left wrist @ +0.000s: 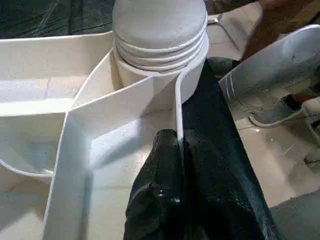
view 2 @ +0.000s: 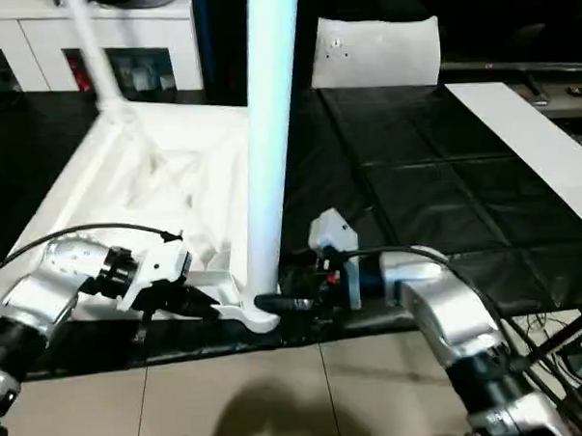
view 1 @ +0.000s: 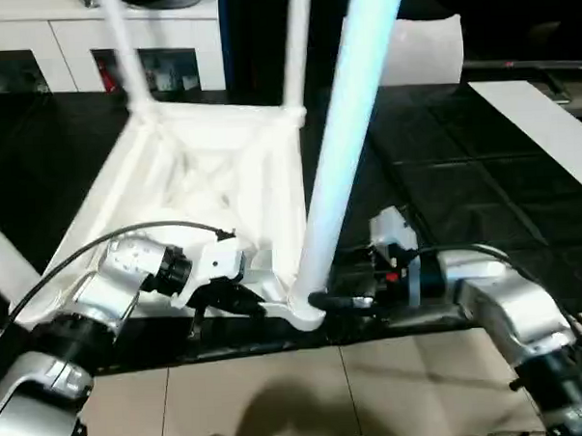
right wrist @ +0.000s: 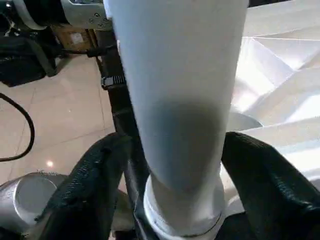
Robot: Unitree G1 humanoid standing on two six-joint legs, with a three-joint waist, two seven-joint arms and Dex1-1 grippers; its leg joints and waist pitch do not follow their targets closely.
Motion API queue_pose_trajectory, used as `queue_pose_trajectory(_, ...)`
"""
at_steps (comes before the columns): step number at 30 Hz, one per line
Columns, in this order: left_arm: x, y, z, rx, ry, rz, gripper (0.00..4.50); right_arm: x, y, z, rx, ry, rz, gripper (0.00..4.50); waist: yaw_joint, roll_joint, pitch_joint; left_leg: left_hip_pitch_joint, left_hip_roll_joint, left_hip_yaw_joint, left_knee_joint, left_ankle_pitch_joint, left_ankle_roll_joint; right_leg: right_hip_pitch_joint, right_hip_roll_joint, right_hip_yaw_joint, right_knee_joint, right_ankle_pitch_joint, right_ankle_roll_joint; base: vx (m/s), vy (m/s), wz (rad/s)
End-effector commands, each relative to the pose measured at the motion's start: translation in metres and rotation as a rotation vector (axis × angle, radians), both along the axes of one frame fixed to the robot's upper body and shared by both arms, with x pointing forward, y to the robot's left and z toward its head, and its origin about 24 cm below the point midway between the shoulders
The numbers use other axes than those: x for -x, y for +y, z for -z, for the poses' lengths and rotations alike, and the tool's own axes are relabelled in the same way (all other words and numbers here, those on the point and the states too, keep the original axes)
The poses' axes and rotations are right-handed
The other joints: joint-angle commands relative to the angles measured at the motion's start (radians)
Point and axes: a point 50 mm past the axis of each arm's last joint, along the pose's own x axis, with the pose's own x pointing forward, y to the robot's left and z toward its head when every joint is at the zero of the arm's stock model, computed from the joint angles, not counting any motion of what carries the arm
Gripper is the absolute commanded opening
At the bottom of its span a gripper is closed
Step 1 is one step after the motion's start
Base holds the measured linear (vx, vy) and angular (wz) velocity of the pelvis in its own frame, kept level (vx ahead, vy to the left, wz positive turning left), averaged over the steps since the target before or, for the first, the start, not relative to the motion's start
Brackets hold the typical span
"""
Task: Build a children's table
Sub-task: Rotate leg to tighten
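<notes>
Table top (view 1: 221, 173) lies underside up on the black mat (view 1: 462, 162); a leg (view 1: 341, 148) stands upright in its near corner socket (left wrist: 160, 75), other legs at the far corners. My left gripper (left wrist: 181, 150) is pinched shut on the top's rim beside that socket; my right gripper (right wrist: 175, 165) has its fingers (right wrist: 260, 185) spread to either side of the leg's base, not clearly pressing it.

Both forearms are rounded silver shells with black joint rings. The left arm (view 1: 101, 294) carries a white wrist block and a thin black cable arching from nine o'clock. The right arm (view 1: 498, 305) shows a red mark by its wrist. Fingers (right wrist: 265, 185) are textured black.
</notes>
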Motion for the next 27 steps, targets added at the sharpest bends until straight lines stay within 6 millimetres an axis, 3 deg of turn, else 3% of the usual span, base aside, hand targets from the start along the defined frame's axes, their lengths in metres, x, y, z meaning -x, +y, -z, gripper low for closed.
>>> queue_pose_trajectory(1, -0.001, -0.014, -0.006, 0.006, -0.022, 0.106, 0.0, -0.002, 0.001, -0.003, -0.008, -0.008, -0.032, 3.03, -0.006, 0.004, -0.066, 0.026, 0.032, -0.003, -0.079, -0.303, -0.018, 0.034, -0.058, 0.026, -0.073, -0.324, -0.201, 0.0, 0.0, 0.0)
queue_pose_trajectory(12, -0.002, -0.015, -0.006, 0.002, -0.009, 0.134, 0.0, -0.007, 0.005, -0.001, -0.01, 0.009, -0.075, 2.15, -0.004, 0.003, -0.065, 0.027, 0.032, -0.002, -0.078, -0.308, -0.015, 0.034, -0.059, 0.024, -0.073, -0.341, -0.208, 0.0, 0.0, 0.0)
queue_pose_trajectory(20, -0.009, -0.02, -0.006, 0.053, 0.016, 0.018, 0.0, -0.003, 0.007, 0.004, -0.009, 0.032, -0.07, 1.98, -0.001, 0.005, -0.062, 0.029, 0.032, -0.002, -0.079, -0.311, -0.016, 0.032, -0.058, 0.025, -0.074, -0.349, -0.206, 0.0, 0.0, 0.0)
queue_pose_trajectory(22, -0.016, -0.029, -0.006, 0.105, -0.005, -0.101, 0.0, -0.007, 0.008, 0.008, 0.009, 0.024, 0.025, 1.94, -0.001, 0.003, -0.061, 0.028, 0.033, -0.002, -0.08, -0.319, -0.02, 0.03, -0.059, 0.026, -0.076, -0.369, -0.2, 0.0, 0.0, 0.0)
queue_pose_trajectory(24, -0.022, -0.038, -0.005, 0.138, -0.014, -0.196, 0.0, -0.013, 0.009, 0.012, 0.034, -0.001, 0.138, 1.94, 0.0, -0.003, -0.055, 0.033, 0.03, -0.002, -0.079, -0.353, -0.034, 0.024, -0.059, 0.024, -0.081, -0.446, -0.183, 0.0, 0.0, 0.0)
queue_pose_trajectory(25, -0.025, -0.046, -0.006, 0.18, -0.027, -0.26, 0.0, -0.017, 0.011, 0.015, 0.043, -0.014, 0.248, 1.93, -0.004, -0.002, -0.057, 0.027, 0.027, -0.007, -0.081, -0.352, -0.038, 0.03, -0.064, 0.021, -0.086, -0.497, -0.157, 0.0, 0.0, 0.0)
queue_pose_trajectory(27, -0.029, -0.053, -0.007, 0.212, -0.043, -0.324, 0.0, -0.02, 0.014, 0.018, 0.045, -0.006, 0.341, 1.91, -0.016, -0.006, -0.057, 0.025, 0.024, -0.01, -0.081, -0.361, -0.043, 0.027, -0.062, 0.018, -0.092, -0.534, -0.131, 0.0, 0.0, 0.0)
